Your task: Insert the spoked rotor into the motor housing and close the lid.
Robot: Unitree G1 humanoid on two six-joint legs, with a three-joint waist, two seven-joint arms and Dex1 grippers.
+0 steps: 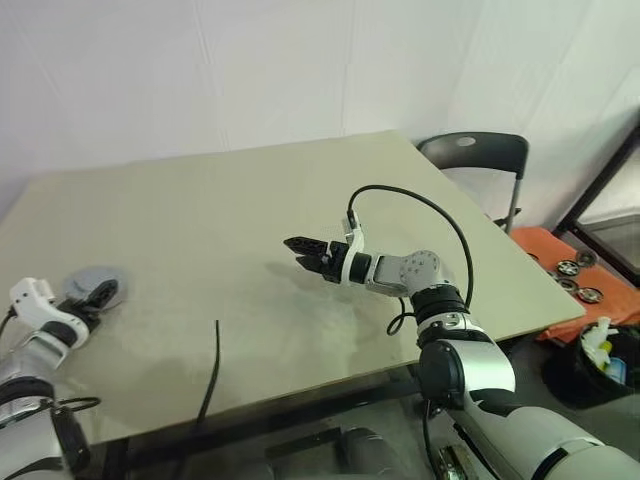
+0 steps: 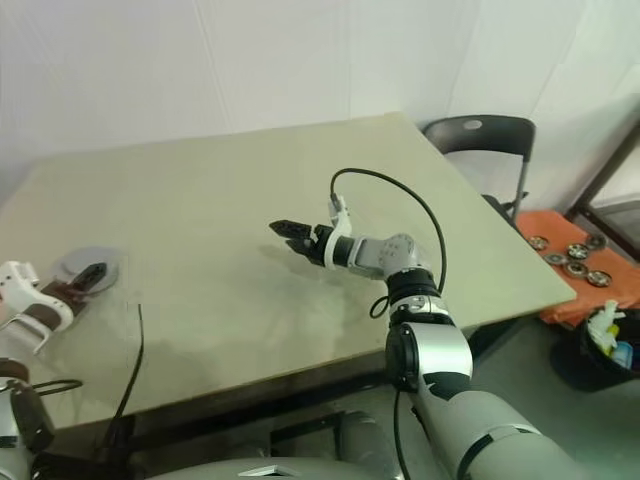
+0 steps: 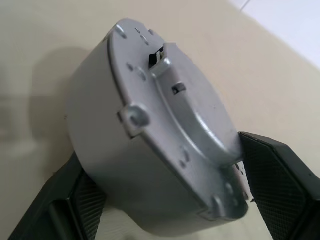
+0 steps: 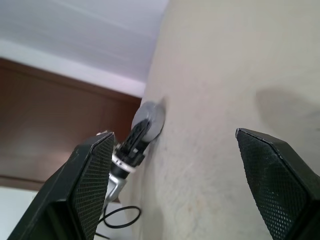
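Left tool spread, 2 fingers gripping motor housing over worktop; right tool spread, empty.

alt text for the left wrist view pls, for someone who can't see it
A round silver-grey motor housing is held over a beige table, seen close up between the left gripper's two black fingers, which grip it from either side.

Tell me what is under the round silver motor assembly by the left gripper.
The silver motor assembly is held just over the beige table, between the left gripper's fingers. Its closed casing hides the inside, so whether the rotor is seated cannot be seen.
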